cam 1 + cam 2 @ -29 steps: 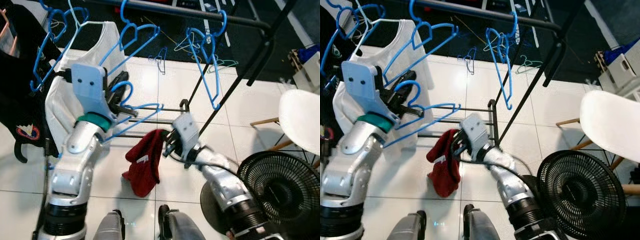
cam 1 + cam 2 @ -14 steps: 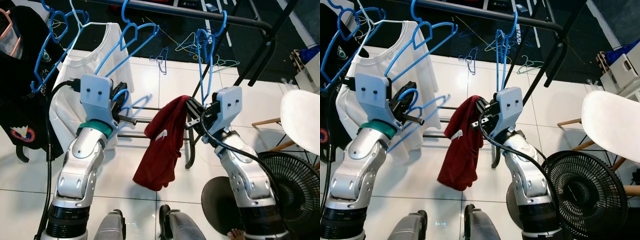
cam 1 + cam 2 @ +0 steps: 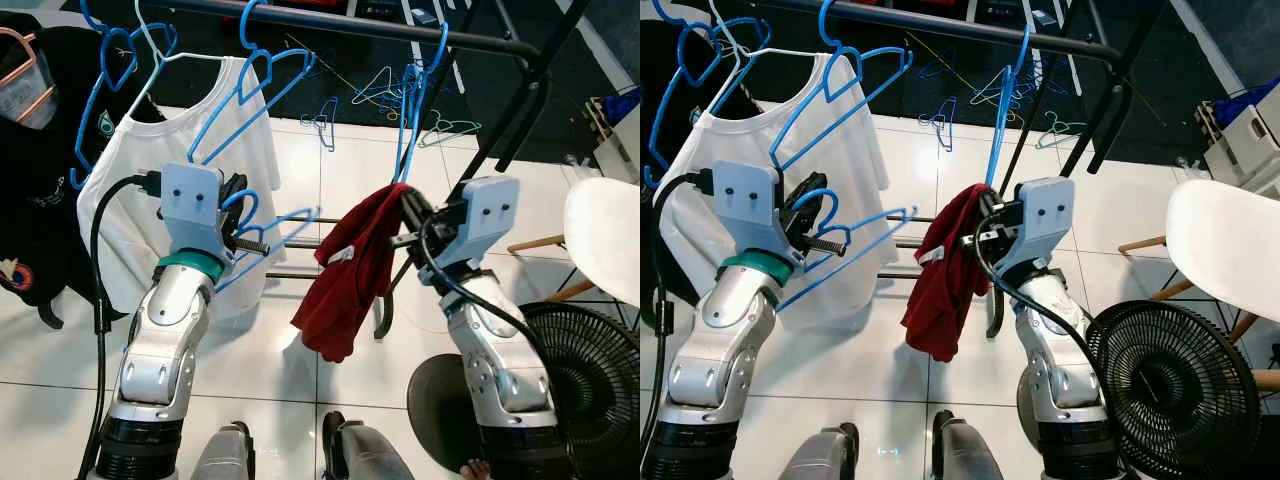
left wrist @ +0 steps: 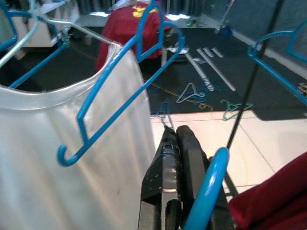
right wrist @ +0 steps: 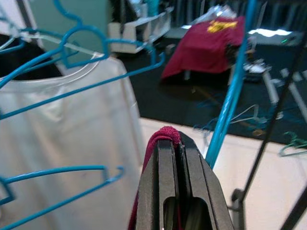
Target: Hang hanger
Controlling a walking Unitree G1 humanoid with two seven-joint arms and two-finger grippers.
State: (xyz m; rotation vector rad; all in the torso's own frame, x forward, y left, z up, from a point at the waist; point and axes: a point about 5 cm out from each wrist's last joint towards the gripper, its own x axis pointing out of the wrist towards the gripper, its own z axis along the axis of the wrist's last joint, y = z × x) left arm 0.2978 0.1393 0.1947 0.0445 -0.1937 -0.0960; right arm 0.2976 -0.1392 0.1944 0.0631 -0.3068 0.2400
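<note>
- The left end effector (image 3: 238,222) was clamped tight on a blue hanger (image 3: 262,228), gripping it near the hook, below the dark rail (image 3: 400,28) of the clothes rack and in front of a white T-shirt (image 3: 175,170) that already hung there.
- The right end effector (image 3: 412,222) was pinched shut on a fold of a red garment (image 3: 352,270), which drooped beneath it just beside the held hanger but apart from it.
- Judged from this, the task was at an early-to-middle stage: the red garment was not yet on the hanger, and the hanger's hook was well below the rail, so dressing the hanger and hooking it on the rail both remained.
- Other blue hangers (image 3: 418,85) and the white T-shirt already hung on the rail; a black fan (image 3: 590,370) and a white chair (image 3: 605,235) stood to the robot's right on the tiled floor (image 3: 280,360).
- Compared with one second earlier, the right end effector had risen from a little below hanger level, lifting the red garment up to hanger level.
- Compared with half a second earlier, the garment hung a little closer to the right arm and more bunched, while the left end effector had kept the hanger at much the same height.
</note>
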